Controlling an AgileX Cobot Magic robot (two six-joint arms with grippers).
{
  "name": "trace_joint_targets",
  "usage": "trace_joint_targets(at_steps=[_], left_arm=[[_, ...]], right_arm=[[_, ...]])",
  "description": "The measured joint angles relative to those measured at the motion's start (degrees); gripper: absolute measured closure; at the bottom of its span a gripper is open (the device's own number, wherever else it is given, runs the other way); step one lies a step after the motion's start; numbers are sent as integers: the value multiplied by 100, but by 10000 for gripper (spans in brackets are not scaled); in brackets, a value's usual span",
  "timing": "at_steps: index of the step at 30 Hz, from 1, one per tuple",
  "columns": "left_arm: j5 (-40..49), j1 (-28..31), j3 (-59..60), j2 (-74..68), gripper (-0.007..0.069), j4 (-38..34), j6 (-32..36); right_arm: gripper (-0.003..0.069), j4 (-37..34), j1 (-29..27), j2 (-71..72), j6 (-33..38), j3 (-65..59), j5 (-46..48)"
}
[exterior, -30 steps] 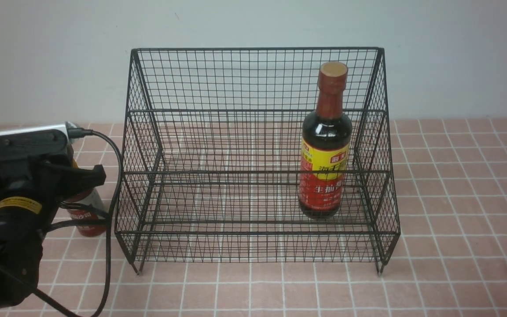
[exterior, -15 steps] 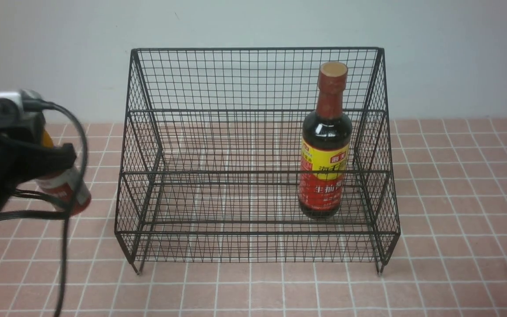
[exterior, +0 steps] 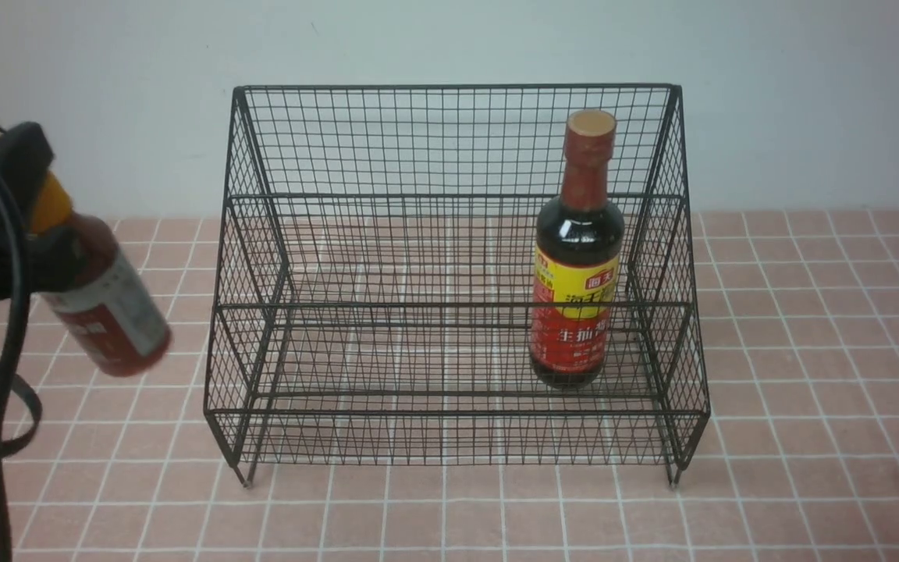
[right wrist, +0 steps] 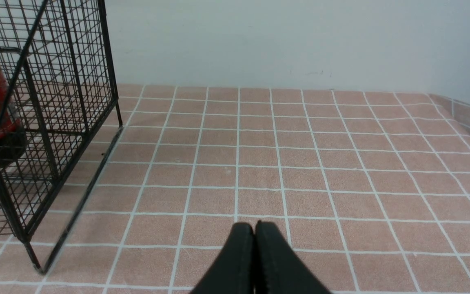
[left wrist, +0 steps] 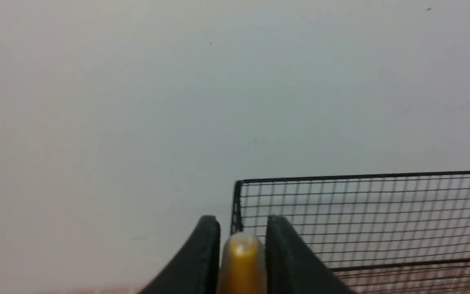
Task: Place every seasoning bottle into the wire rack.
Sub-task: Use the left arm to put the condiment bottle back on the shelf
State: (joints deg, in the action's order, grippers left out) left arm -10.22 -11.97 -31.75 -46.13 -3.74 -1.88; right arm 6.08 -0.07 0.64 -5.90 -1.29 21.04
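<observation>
The left jaws (left wrist: 243, 257) are closed on the yellow cap of the small red-sauce bottle (exterior: 110, 300), with one dark finger on each side of it. The bottle hangs tilted above the tiled counter (exterior: 449, 515), its base angled toward the wire rack (exterior: 453, 414), and it is outside the rack, off the rack's left side. The right jaws (right wrist: 255, 232) are shut with their tips together, and nothing is between them. The black mesh rack stands on the counter on short legs, in front of a pale wall (exterior: 449, 39). Inside it, near its right side, the tall soy-sauce bottle (exterior: 578, 257) stands almost upright, its red and yellow label partly behind the front mesh and its brown cap uppermost.
</observation>
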Motion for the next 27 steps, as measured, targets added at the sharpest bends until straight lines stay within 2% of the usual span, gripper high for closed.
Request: trace_joint_targets(at_steps=[2, 11, 16, 27], left_arm=[[0, -229, 0, -137, 504, -6, -341], [-548, -702, 0, -1136, 504, -11, -472], [-943, -762, -11, -1626, 504, -16, -472], [-952, -806, -24, -2163, 504, 119, -486]], right_arm=[[669, 0, 0, 0, 0, 0, 0], [669, 0, 0, 0, 0, 0, 0], [669, 0, 0, 0, 0, 0, 0], [669, 0, 0, 0, 0, 0, 0]])
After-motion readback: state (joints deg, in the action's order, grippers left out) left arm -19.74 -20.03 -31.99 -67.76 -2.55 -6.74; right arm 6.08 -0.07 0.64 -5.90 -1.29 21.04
